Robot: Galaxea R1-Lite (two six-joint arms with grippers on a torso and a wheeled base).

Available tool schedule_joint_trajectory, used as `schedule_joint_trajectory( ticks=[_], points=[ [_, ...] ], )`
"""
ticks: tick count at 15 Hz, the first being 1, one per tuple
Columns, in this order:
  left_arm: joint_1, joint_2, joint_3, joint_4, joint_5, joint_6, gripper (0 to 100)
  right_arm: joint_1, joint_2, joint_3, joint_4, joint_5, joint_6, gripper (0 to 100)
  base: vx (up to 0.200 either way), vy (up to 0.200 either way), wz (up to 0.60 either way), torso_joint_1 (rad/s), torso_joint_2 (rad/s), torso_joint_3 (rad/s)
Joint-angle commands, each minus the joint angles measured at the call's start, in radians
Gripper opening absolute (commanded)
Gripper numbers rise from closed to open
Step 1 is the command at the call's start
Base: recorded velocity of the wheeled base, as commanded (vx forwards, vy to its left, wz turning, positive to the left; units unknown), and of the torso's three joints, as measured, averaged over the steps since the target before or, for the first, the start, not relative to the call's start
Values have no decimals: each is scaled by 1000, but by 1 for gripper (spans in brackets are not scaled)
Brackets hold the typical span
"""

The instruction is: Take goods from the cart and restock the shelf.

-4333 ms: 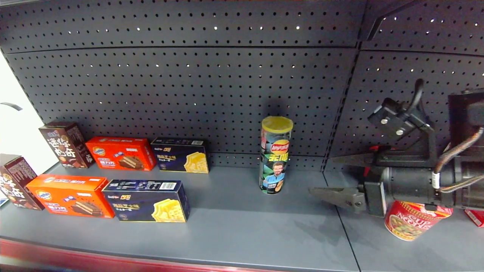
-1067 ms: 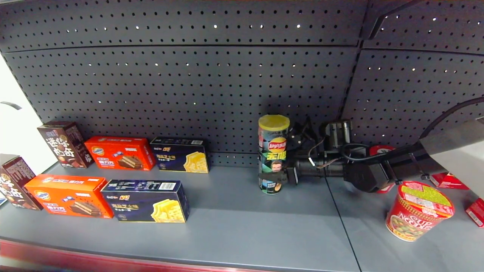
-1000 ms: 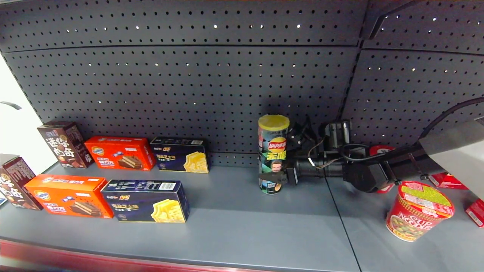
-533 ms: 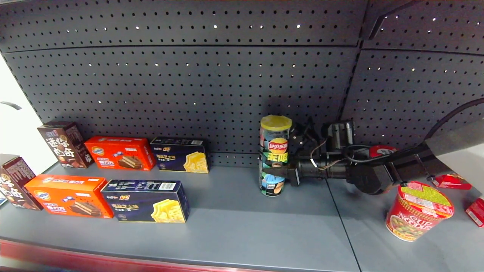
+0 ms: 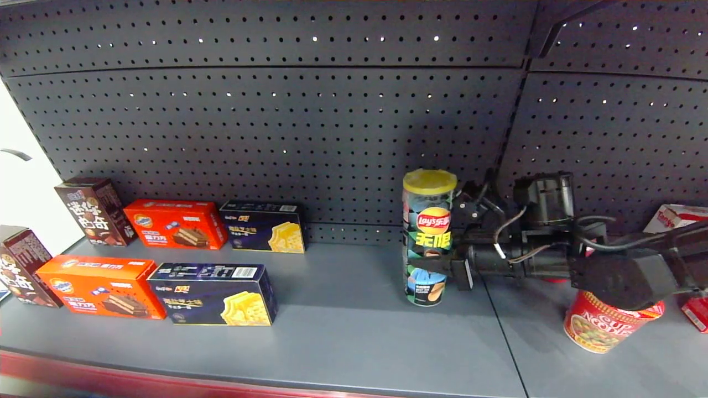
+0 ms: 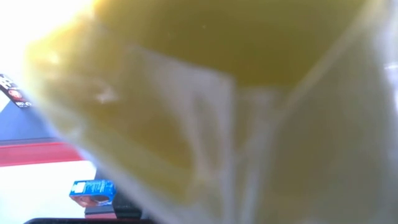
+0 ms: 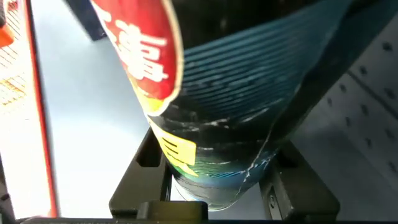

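Observation:
A tall chips can (image 5: 428, 237) with a yellow lid stands upright near the middle of the grey shelf (image 5: 343, 337), a little in front of the pegboard back. My right gripper (image 5: 428, 264) comes in from the right and is shut on the can's lower half, one finger on each side. I cannot tell whether the can's base touches the shelf. In the right wrist view the can (image 7: 236, 93) sits between the two black fingers (image 7: 140, 180). A blurred yellow package (image 6: 205, 93) lies right in front of the left wrist camera.
Left on the shelf lie orange (image 5: 102, 287) and dark blue (image 5: 218, 293) boxes, with more boxes (image 5: 177, 224) behind and brown ones (image 5: 97, 210) at the far left. A red cup of noodles (image 5: 597, 331) stands under my right arm. A red-white box (image 5: 672, 218) lies far right.
My right gripper came in from the right and closed on the chips can. In the last half second it has carried the can to the right and a little toward the shelf's front.

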Motion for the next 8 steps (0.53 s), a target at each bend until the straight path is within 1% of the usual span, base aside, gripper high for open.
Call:
schedule_joint_trajectory(
  ticks=[1,2,4,5,7,8],
  points=[
    [0,-11,-1,0,0,1,0,12,-137,67,3,-19,4,0,0,0,0,0,0,0],
    [0,-12,-3,0,2,1,0,18,-166,90,0,-22,10,0,0,0,0,0,0,0],
    [-1,-11,-16,-1,2,-1,0,43,-255,181,-17,-30,44,0,0,0,0,0,0,0],
    [0,-11,-19,-1,2,-1,0,46,-263,197,-27,-30,50,0,0,0,0,0,0,0],
    [5,-12,-26,2,5,-7,0,61,-267,271,-161,-34,83,0,0,0,0,0,0,0],
    [6,-14,-26,2,6,-7,0,77,-267,308,-205,-62,102,0,0,0,0,0,0,0]
  ],
)
